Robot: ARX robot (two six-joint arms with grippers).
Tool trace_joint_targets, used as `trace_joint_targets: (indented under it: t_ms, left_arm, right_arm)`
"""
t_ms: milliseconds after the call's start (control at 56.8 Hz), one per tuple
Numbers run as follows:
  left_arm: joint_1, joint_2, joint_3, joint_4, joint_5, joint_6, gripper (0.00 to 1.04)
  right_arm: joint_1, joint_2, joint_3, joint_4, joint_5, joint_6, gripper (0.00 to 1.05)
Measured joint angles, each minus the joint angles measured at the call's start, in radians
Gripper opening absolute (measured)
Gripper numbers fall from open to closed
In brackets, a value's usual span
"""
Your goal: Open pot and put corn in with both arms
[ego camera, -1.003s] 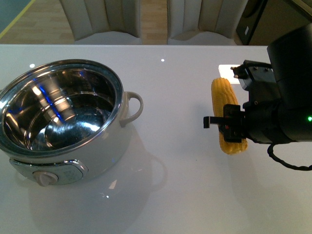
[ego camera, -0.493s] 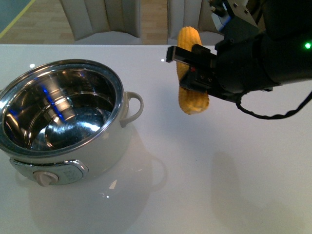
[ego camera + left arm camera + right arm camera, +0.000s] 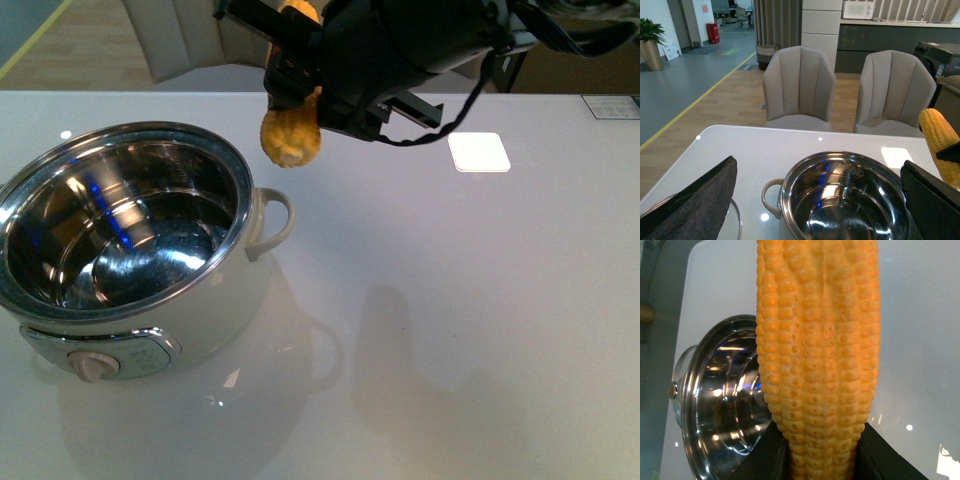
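Note:
The pot stands open at the table's left, its steel inside bare and its loop handle pointing right. The yellow corn hangs upright in the air just beyond the pot's far right rim, with my right gripper shut on it. In the right wrist view the corn fills the frame between the black fingers, and the pot lies beside and below it. My left gripper is open, held level short of the pot and higher than it, which shows between its wide-apart fingers. The corn shows at that view's edge.
A white square patch lies on the table's far right. Two grey chairs stand behind the far table edge. A curved glass lid rim shows on the table beside the pot, next to one left finger.
The right arm has carried the corn up and leftwards, from low over the table's right side to beside the pot's far right rim. The pot has not moved.

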Motion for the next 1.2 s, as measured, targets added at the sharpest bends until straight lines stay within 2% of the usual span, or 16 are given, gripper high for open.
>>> trace_joint_targets:
  t_ms: [370,669,933,1039,1197]
  left_arm:
    - [0.000,0.000,0.000,0.000,0.000,0.000,0.98]
    - [0.000,0.000,0.000,0.000,0.000,0.000,0.98]
    - [0.000,0.000,0.000,0.000,0.000,0.000,0.98]
    - [0.000,0.000,0.000,0.000,0.000,0.000,0.98]
    - [0.000,0.000,0.000,0.000,0.000,0.000,0.98]
  right_arm:
    - [0.098,0.102,0.188,-0.072,-0.015,0.042,0.22]
    - [0.172,0.145,0.199,-0.123,-0.050,0.031,0.21]
    - [0.190,0.193,0.224,-0.175,-0.036,0.018,0.21]
    - [0.190,0.213,0.242,-0.191,-0.016,0.015,0.45]
    - [0.190,0.213,0.244,-0.183,-0.016,0.017,0.68]
